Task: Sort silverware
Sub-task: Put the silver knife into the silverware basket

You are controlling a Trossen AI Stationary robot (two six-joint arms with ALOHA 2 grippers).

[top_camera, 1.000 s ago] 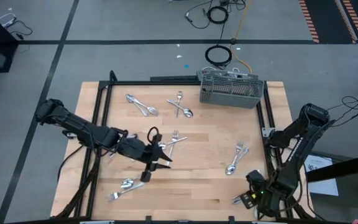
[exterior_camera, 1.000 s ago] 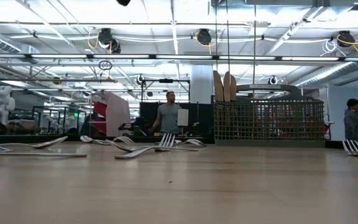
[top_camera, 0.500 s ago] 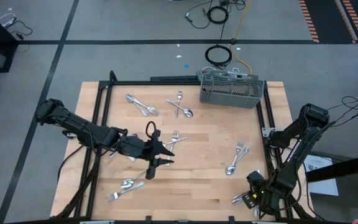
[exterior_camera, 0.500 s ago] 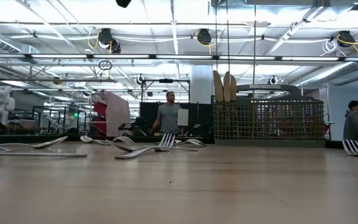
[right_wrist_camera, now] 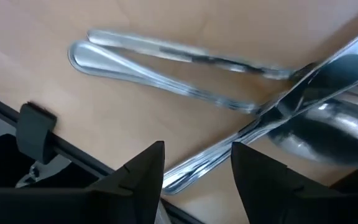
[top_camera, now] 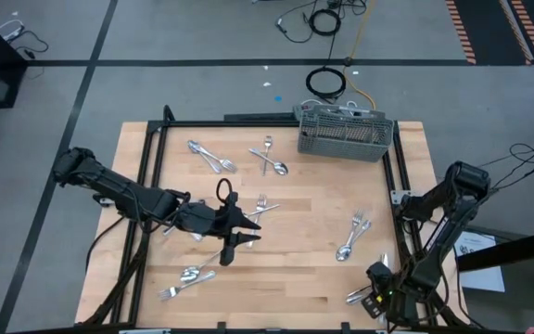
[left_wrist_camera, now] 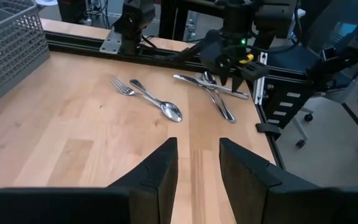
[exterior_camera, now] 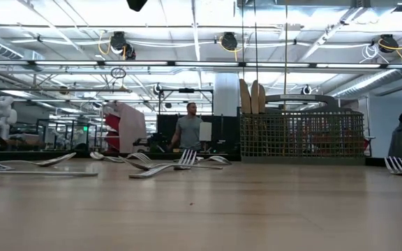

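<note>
Silverware lies in groups on the wooden table [top_camera: 295,269]: a fork and spoon at the far left, a fork and spoon [top_camera: 269,160], forks [top_camera: 263,206] mid-table, a fork and spoon [top_camera: 352,232] at the right, pieces [top_camera: 188,276] near left, and a small pile [top_camera: 354,297] at the near right corner. My left gripper [top_camera: 244,237] hovers open over mid-table, nothing between its fingers [left_wrist_camera: 197,146]. My right gripper [top_camera: 373,293] points down over the corner pile, open [right_wrist_camera: 197,155]. Its fingers stand on either side of one handle [right_wrist_camera: 194,171], and no touch shows.
The grey slotted caddy [top_camera: 346,133] stands at the far right of the table, also in the low view [exterior_camera: 302,136]. A black frame rail [top_camera: 151,167] borders the table. People [exterior_camera: 189,131] stand in the room far behind.
My right gripper has sunk toward the silverware pile at the near right corner. My left gripper has rolled a little about its own axis without leaving its place. No piece of silverware has moved.
</note>
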